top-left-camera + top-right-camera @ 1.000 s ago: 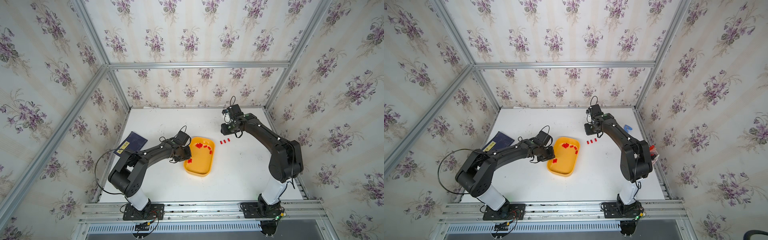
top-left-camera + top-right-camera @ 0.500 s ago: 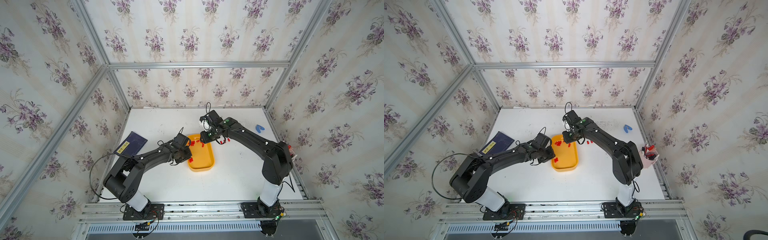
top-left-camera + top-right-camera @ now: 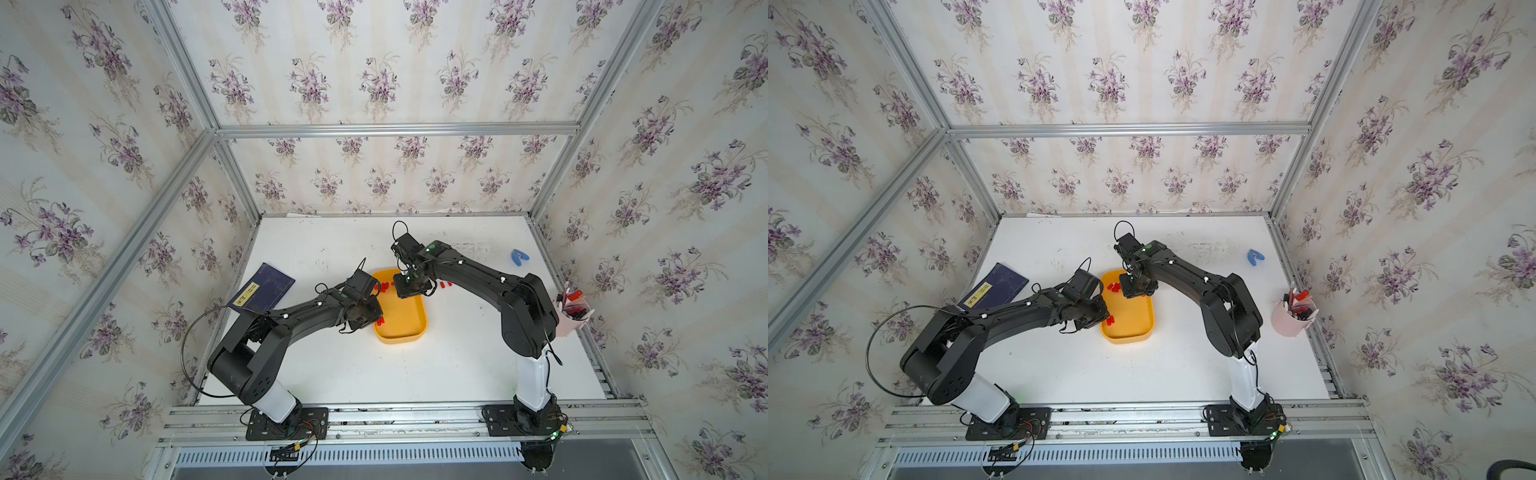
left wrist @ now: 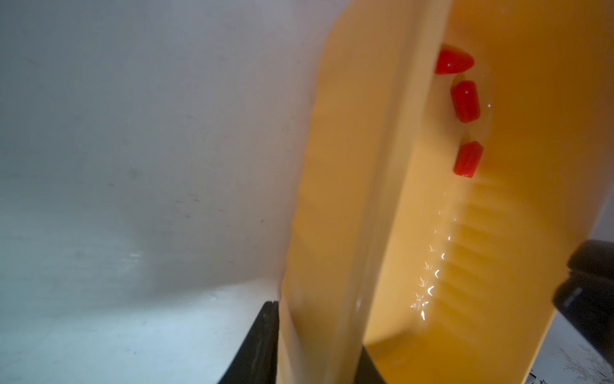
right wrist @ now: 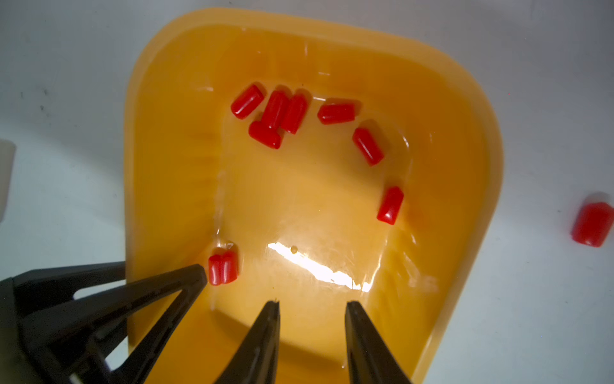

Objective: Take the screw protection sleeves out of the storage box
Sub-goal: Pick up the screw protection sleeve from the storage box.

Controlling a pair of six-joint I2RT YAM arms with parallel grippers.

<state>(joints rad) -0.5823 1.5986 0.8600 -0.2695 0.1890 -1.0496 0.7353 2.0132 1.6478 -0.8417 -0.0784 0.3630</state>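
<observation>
The yellow-orange storage box point(image 3: 402, 322) point(image 3: 1134, 322) lies mid-table. My left gripper point(image 3: 374, 316) point(image 4: 319, 332) is shut on its left rim point(image 4: 349, 199), one finger outside and one inside. Several red screw protection sleeves point(image 5: 275, 113) lie at the far end of the box, two point(image 5: 223, 267) beside the left gripper's fingers point(image 5: 166, 289), and three point(image 4: 465, 101) show in the left wrist view. More sleeves point(image 3: 446, 284) point(image 5: 593, 224) lie on the table to the right of the box. My right gripper point(image 3: 409, 286) point(image 5: 312, 304) hangs open over the box's far end, holding nothing.
A dark blue booklet point(image 3: 264, 289) lies at the left edge of the table. A pale pink cup point(image 3: 573, 318) with pens stands at the right edge. A small blue clip point(image 3: 518, 257) lies at the back right.
My right gripper has swung left from above the loose sleeves on the table to over the box's far end. The box, held by the left gripper, has turned straighter.
</observation>
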